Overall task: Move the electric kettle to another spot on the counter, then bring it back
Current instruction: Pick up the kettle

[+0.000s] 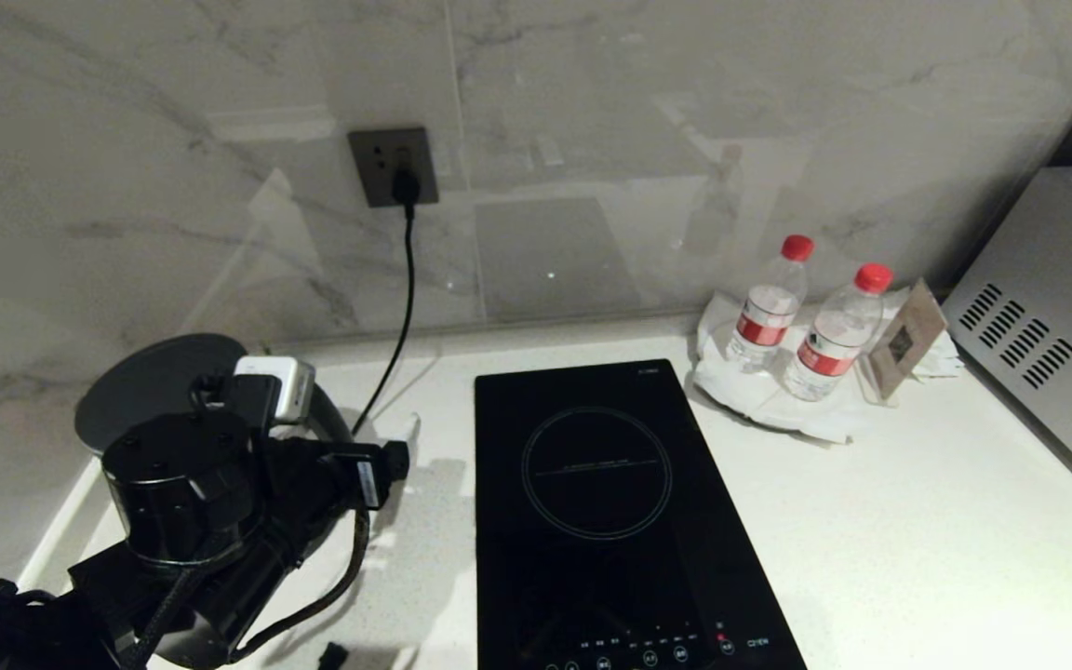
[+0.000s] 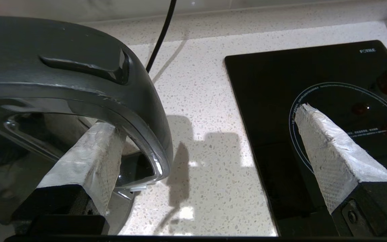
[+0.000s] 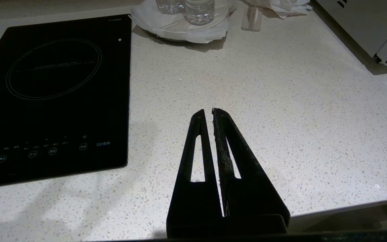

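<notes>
Left arm [image 1: 182, 502]: black, drum-shaped joint housing with small screws on top, white-grey camera block, looped black cables. Left hand [image 2: 210, 141]: two black fingers [image 2: 331, 148] faced with white textured tape, one screw at base. Right hand [image 3: 212, 112]: slim black wedge fingers with slotted cut-outs.

Head view looks down; wrist views sit low, sharing the cooktop [image 1: 610, 502] (all three).

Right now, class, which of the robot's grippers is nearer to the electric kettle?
The left. The left gripper is open at the electric kettle, one finger inside its handle loop. The right gripper is shut, over bare counter beyond the cooktop.
</notes>
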{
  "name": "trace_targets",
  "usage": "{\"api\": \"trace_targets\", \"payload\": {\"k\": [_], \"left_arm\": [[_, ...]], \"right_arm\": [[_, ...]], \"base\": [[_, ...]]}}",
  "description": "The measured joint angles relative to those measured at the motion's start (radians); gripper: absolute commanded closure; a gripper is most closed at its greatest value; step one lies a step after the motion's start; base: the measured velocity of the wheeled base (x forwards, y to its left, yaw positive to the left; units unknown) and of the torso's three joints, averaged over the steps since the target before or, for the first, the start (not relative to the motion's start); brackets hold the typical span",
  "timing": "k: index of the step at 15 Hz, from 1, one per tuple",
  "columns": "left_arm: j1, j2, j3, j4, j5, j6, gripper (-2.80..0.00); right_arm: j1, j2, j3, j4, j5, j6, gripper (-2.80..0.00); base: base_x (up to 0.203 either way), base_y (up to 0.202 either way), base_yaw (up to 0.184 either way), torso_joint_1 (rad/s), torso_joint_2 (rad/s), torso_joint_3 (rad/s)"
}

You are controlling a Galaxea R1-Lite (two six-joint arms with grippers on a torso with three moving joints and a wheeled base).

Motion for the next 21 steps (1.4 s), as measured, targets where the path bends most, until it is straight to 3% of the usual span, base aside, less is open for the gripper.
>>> {"api": "trace_targets", "payload": {"k": [21], "left_arm": [[0.087, 0.070, -0.098, -0.015, 0.009, 0.000, -2.80]], "right_arm": [[0.000, 0.000, 0.000, 0.000, 0.000, 0.000, 0.00]], "base": [[0.000, 0.000, 0.000, 0.000, 0.00, 0.000]]}}
